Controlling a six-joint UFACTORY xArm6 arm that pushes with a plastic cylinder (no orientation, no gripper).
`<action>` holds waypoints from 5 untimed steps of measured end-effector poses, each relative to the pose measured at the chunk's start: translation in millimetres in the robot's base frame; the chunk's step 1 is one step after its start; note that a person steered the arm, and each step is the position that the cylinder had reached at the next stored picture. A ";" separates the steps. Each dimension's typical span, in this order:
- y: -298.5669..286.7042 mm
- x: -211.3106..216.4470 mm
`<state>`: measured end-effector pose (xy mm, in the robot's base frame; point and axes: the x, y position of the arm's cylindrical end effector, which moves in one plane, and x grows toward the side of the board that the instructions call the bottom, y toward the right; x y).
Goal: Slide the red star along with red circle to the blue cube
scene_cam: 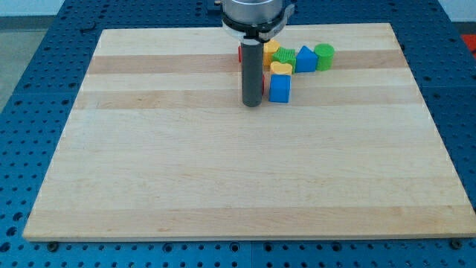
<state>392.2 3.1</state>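
Observation:
My tip rests on the wooden board near the view's top, just left of the blue cube. A sliver of a red block shows between the rod and the blue cube, touching or nearly touching the cube; its shape is hidden. Another red sliver shows at the rod's left edge, higher up; its shape is hidden too. I cannot tell which one is the star and which the circle.
A yellow heart sits right above the blue cube. Further up are a yellow hexagon, a green star, a blue triangle and a green circle. The board's top edge is close behind them.

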 end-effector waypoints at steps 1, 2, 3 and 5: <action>-8.5 -6.4; -37.1 -7.3; -61.1 -23.5; -97.6 -97.0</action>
<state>295.1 -94.5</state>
